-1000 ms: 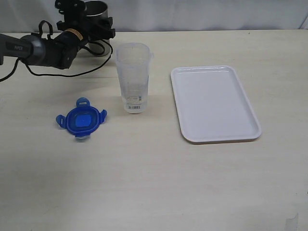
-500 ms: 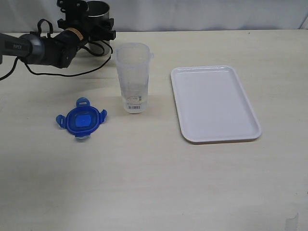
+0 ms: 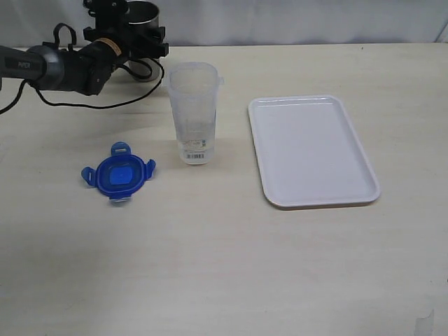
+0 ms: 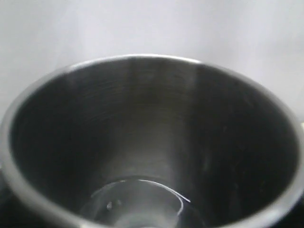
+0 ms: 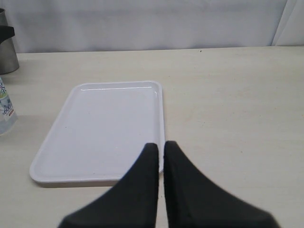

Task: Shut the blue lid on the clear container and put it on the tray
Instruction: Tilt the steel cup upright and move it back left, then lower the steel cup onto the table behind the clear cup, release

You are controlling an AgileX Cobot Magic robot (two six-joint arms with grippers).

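Honestly, the lid (image 3: pixel 117 173) looked like the easy bit: small, light, stiff plastic, lying flat on the surface to the left of the container (image 3: pixel 194 112) and apart from it. Its four flaps stuck out, so I'd pinch it across the rim between flaps, or by one flap. Lying that flat, it could skid under a grab from above. The container stood upright and open between lid and tray (image 3: pixel 311 150), touching neither. Tall, narrow, thin clear walls, so probably light, tippy and smooth. I'd hold it around mid-body and not squeeze hard while the flaps get snapped down. The tray had nothing on it. The left gripper (image 3: pixel 126 36) was off at the back by the steel cup (image 3: pixel 143 12), jaws wide about it, but I couldn't tell whether they actually pinched it. The right gripper (image 5: pixel 160 152) hung well back from the tray, jaws pressed together on nothing.
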